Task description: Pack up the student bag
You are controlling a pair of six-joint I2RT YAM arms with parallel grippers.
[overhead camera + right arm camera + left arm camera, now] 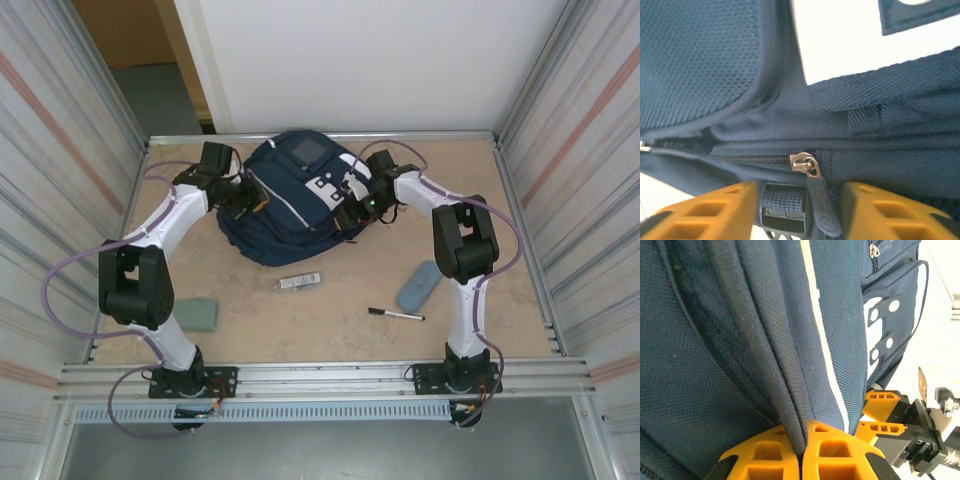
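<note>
The left claw (801, 440) was clenched on a fold of the bag (740, 340), pinching the soft cloth flat between its orange fingers. The right claw (800, 200) was spread wide, with the dark zip tab (821, 207) and a woven strap (785, 197) hanging in the gap. The bag was dark blue, made of bumpy mesh cloth with a thin white stripe (822, 340). It would likely flop and sag when pulled, so the zip tab and the thick seams looked best to hold. It lay in the middle by the far edge of the table (330, 330).
</note>
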